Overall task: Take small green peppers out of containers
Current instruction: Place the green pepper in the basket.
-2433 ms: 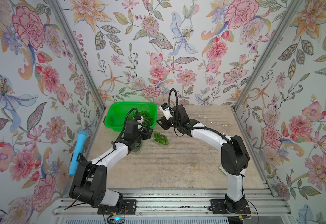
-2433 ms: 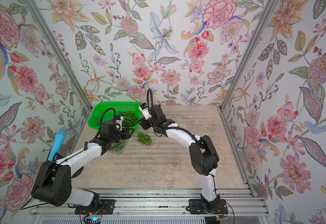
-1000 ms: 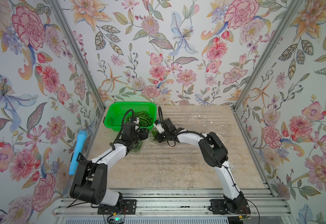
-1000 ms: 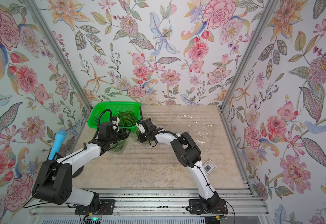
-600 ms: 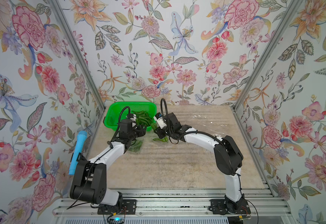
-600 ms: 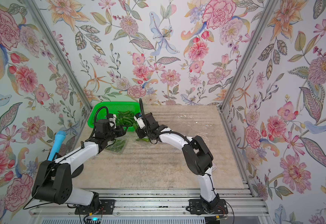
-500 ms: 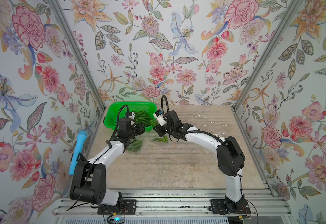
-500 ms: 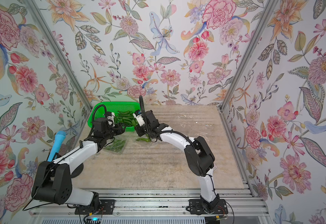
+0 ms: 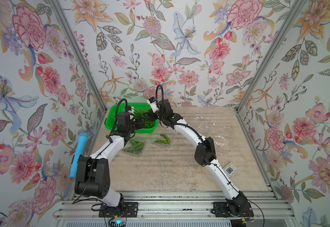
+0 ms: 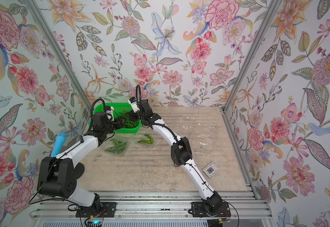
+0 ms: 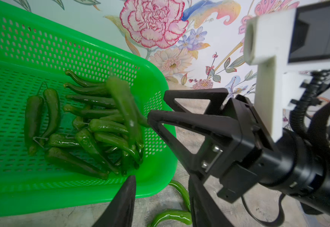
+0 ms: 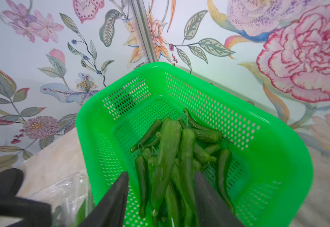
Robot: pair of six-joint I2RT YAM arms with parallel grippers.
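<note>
The right hand [image 11: 157, 107] has just sprung open over the basket [image 11: 81, 188], dropping a pepper [image 11: 125, 110] into it. The left hand [image 11: 162, 176] hovers half open, empty. Two peppers [image 9: 162, 139] and a full pack [image 9: 134, 146] wait on the tabletop [image 9: 170, 167].

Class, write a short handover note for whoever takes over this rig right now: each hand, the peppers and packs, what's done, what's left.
Right hand: open above the green basket, a blurred pepper beneath its tips.
Left hand: open, nothing visibly held, by the basket's rim.
Done: a heap of peppers lies in the basket.
Left: one clear pack on the table has peppers inside; two loose peppers lie beside it.
</note>
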